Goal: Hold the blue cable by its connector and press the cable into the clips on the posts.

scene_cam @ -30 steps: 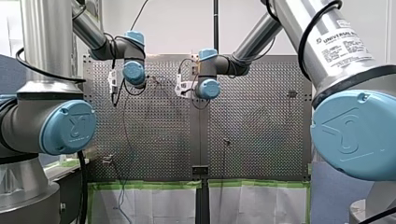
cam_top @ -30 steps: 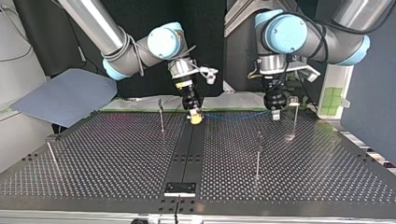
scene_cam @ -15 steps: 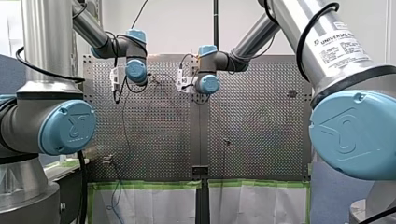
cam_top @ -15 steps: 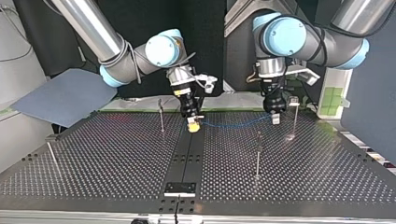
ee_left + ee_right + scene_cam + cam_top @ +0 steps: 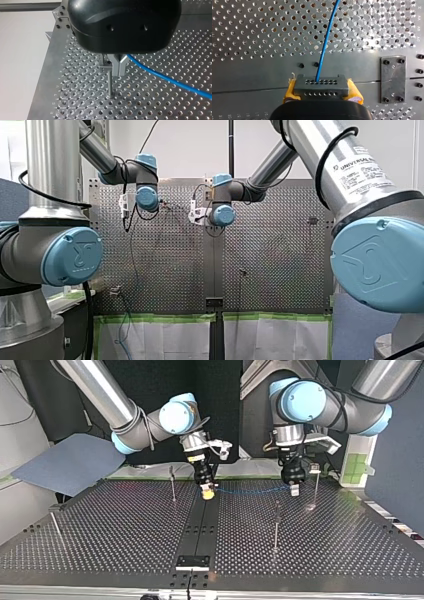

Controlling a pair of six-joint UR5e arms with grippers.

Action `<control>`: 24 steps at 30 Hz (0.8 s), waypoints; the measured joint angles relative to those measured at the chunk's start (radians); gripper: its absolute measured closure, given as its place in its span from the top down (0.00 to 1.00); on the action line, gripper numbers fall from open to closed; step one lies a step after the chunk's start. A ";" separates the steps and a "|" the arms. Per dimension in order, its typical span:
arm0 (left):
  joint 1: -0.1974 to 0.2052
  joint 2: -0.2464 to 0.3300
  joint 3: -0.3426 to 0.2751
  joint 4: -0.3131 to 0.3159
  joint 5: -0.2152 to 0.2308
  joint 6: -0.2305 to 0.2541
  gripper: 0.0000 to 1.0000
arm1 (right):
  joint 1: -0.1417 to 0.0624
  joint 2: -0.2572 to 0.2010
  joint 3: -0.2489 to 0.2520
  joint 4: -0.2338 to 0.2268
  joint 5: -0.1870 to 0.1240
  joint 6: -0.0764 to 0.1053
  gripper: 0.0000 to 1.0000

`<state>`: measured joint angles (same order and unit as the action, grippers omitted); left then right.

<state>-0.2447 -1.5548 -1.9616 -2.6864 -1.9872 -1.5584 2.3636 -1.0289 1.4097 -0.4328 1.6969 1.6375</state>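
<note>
- My right gripper [image 5: 322, 91] is clamped on the grey connector [image 5: 321, 83], with a yellow pad [image 5: 290, 90] pressed against each end.
- The blue cable [image 5: 325, 43] leaves the connector's top face and runs straight ahead of the gripper, above the perforated table [image 5: 257, 30].
- A small metal plate [image 5: 392, 78] with screws at its corners lies flat on the table beside this gripper.
- My left gripper [image 5: 117, 73] has its metal fingers [image 5: 121, 65] closed together, and the blue cable comes out from behind them, so they appear to pinch it.
- A thin post [image 5: 109, 83] stands in the table just beside those fingers. The clip [image 5: 105, 67] at its top is next to the fingertips.
- The cable leaves the fingers on the side away from that post. I cannot see it seated in the clip.
- In the top view the cable hangs almost level, just above the table, between my two grippers near the far edge.
- In the same view a nearer post [image 5: 276, 527] stands well apart from both grippers, and another post [image 5: 172, 484] rises beside my right gripper.
</note>
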 joint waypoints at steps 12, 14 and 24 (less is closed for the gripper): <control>0.017 -0.009 0.000 0.016 0.023 -0.004 0.01 | -0.001 0.000 -0.014 0.001 -0.005 -0.014 0.00; 0.019 -0.014 0.000 0.017 0.025 -0.003 0.01 | -0.001 0.000 -0.017 0.001 -0.005 -0.014 0.00; 0.037 -0.050 0.032 0.011 0.050 -0.002 0.01 | -0.006 0.000 -0.029 0.004 -0.005 -0.014 0.00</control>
<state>-0.2077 -1.6052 -1.9298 -2.6750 -1.9375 -1.5601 2.3579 -1.0287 1.3810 -0.4292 1.6921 1.6232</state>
